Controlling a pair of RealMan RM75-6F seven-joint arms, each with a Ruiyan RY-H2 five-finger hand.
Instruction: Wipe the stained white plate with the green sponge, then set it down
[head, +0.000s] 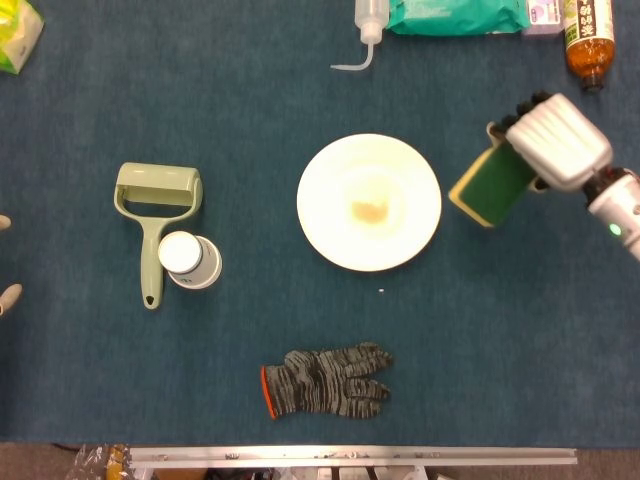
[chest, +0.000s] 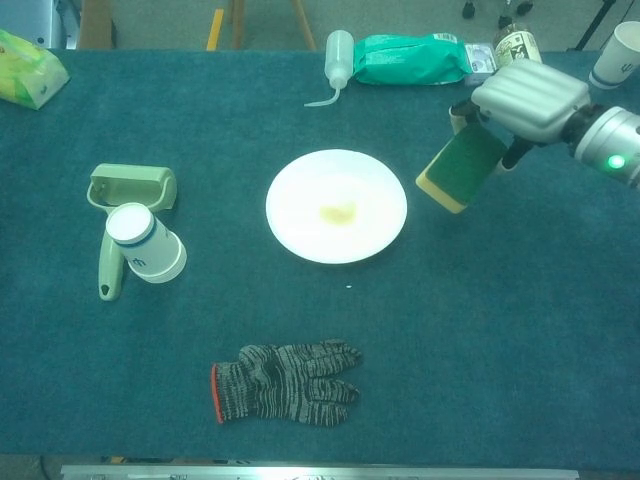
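— Holding anything on the right side?

— Yes. The right hand (head: 556, 141) grips the green rectangular sponge with a yellow backing (head: 490, 186), fingers wrapped over its upper end. In the chest view (chest: 528, 98) the sponge (chest: 459, 168) hangs tilted, its lower corner lifted off the blue cloth-covered table (head: 250, 90).

— And where does the round white plate sit?

— At the middle of the table (head: 368, 202), with a yellowish stain (head: 368, 210) near its centre. The sponge is at about 3 o'clock from the plate, just beside its rim but apart from it.

— What about the left hand?

— Only pale fingertips (head: 8, 296) show at the table's 9 o'clock edge; I cannot tell whether they are spread or curled.

— Anything else around?

— A pale green lint roller (head: 155, 218) and a white paper cup standing upside down sit at 9 o'clock from the plate, touching. A grey knitted glove with an orange cuff (head: 325, 381) lies at 6 o'clock.
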